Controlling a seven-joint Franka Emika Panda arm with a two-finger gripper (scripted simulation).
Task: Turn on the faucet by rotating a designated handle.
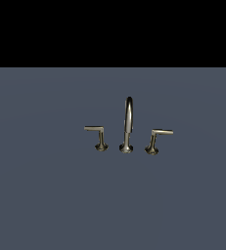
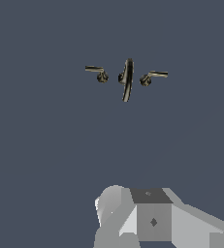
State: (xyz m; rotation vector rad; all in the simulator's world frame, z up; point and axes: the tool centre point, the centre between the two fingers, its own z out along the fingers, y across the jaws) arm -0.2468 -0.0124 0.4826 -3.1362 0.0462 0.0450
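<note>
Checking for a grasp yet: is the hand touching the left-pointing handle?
Apart. In the wrist view, the hand sits far from the handle, bare surface between them.

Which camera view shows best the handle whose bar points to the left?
The exterior view shows the handle best: side-on, with its flared base and thin bar clear, beside the spout. The wrist view shows the same handle from above, smaller and darker, far from the hand.

A small brushed-metal three-piece faucet (image 1: 128,126) is set upright on the grey counter (image 1: 46,195). Its short L-shaped metal lever handle (image 1: 98,135) is placed at the exterior view's left of the tall arched spout (image 1: 128,122), with its thin bar pointed left.
</note>
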